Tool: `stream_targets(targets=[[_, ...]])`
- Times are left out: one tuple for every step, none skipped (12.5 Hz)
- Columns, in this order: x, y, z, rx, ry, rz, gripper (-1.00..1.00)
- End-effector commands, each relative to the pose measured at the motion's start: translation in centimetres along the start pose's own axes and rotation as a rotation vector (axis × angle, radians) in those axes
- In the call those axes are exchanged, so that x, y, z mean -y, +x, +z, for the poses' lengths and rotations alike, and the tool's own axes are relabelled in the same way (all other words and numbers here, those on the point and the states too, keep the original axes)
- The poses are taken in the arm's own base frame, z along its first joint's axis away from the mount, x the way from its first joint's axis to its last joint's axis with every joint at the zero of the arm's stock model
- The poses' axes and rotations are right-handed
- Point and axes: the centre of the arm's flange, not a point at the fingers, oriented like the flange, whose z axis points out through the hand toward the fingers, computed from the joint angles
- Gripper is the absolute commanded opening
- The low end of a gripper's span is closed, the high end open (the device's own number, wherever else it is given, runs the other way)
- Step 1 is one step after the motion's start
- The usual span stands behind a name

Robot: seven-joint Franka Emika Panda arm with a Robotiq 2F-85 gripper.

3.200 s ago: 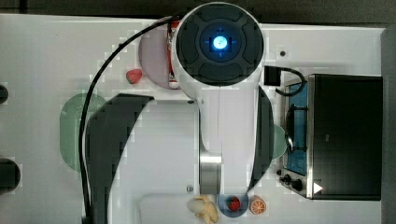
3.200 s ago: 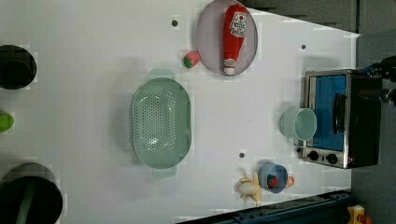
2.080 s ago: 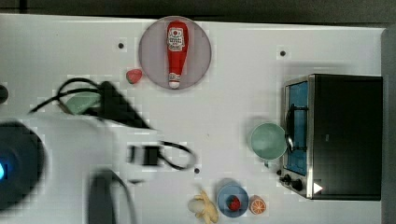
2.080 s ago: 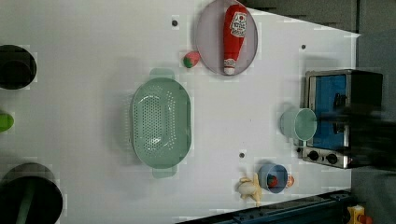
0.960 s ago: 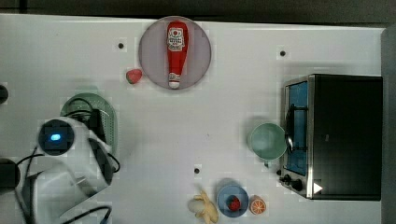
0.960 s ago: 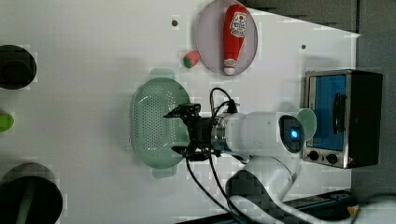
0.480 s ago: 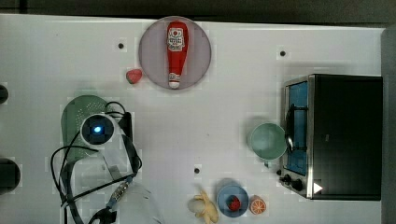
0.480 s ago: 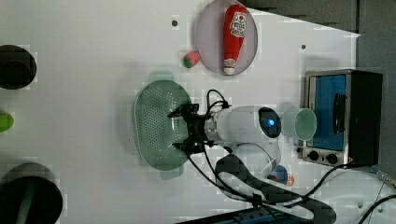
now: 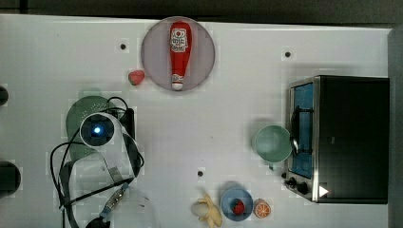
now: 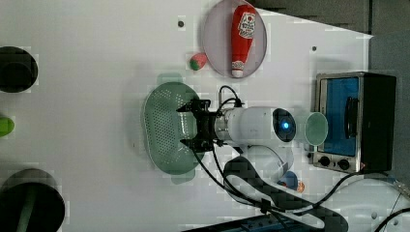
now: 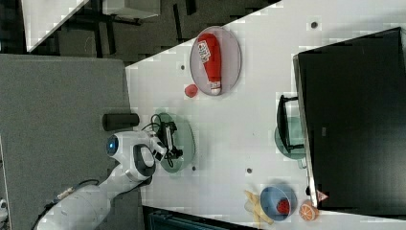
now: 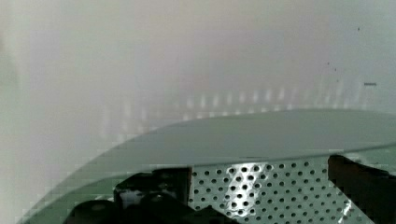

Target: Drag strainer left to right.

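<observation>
The strainer (image 10: 162, 128) is a pale mint-green oval colander with rows of small holes, lying on the white table at the left view's centre-left. My gripper (image 10: 187, 125) is open, its two black fingers spread inside the bowl near the rim on the left view's right side. In the top view the arm covers most of the strainer (image 9: 76, 116). The right view has the gripper (image 11: 174, 140) over the strainer (image 11: 186, 136). Up close, the wrist view gives the perforated base and rim of the strainer (image 12: 261, 135) between the fingers (image 12: 154, 191).
A toaster oven (image 9: 349, 137) stands at the top view's right, with a teal cup (image 9: 272, 143) beside it. A ketchup bottle (image 9: 179, 47) lies on a grey plate, a strawberry (image 9: 136, 77) near it. A banana (image 9: 209, 211), blue bowl (image 9: 236, 205) and orange slice (image 9: 262, 208) sit by the front edge.
The arm swung from the table's middle over to the strainer, and the gripper has come down into the bowl. Its fingers stay open; the strainer has shifted slightly to the right.
</observation>
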Motion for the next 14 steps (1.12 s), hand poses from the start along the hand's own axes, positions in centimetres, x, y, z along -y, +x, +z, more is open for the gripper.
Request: stream_targets(targets=[[0.6, 2.1, -0.1, -0.01, 0.022, 0.067, 1.0], [0.9, 3.0, -0.1, -0.018, 0.025, 0.082, 1.0], [1.2, 3.9, -0.2, -0.026, 0.03, 0.095, 1.0], [1.5, 4.7, -0.5, -0.033, 0.036, 0.109, 1.0], [1.8, 5.5, -0.7, -0.04, 0.041, 0.121, 1.0], [2.0, 6.3, -0.9, -0.047, 0.045, 0.131, 1.0], [2.0, 7.1, -1.1, -0.055, 0.048, 0.136, 1.0], [2.1, 8.0, -1.3, -0.063, 0.05, 0.14, 1.0], [2.1, 8.8, -1.3, -0.071, 0.048, 0.134, 1.0], [2.0, 9.8, -1.5, -0.08, 0.045, 0.122, 1.0], [1.9, 10.7, -1.6, -0.088, 0.043, 0.109, 1.0], [1.7, 11.8, -1.9, -0.096, 0.04, 0.102, 1.0], [1.4, 12.8, -2.0, -0.104, 0.033, 0.105, 1.0], [1.1, 13.9, -2.1, -0.113, 0.03, 0.123, 1.0]])
